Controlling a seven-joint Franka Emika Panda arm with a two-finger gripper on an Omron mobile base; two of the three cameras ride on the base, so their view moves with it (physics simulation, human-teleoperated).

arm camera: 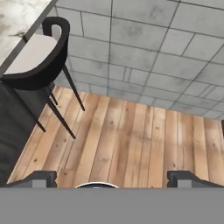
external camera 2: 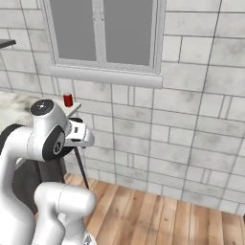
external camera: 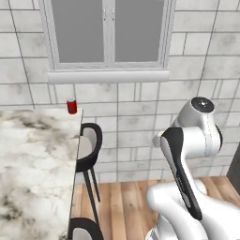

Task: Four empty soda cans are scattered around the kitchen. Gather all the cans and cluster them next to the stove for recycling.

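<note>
One red soda can (external camera: pixel 71 106) stands upright at the far corner of the marble counter (external camera: pixel 33 168), close to the tiled wall; from the right it is the soda can (external camera 2: pixel 68 100) just behind my folded arm. My gripper (arm camera: pixel 114 178) hangs over the wood floor, well short of the can and to the counter's right. It is open, with nothing between its fingertips (arm camera: pixel 43 177). The stove is out of view.
A black bar stool (external camera: pixel 89 145) with a pale seat is tucked against the counter's right edge, seen from above as the stool (arm camera: pixel 35 57). A second stool (external camera: pixel 85 229) sits nearer me. A window (external camera: pixel 108 33) is set in the grey tiled wall ahead.
</note>
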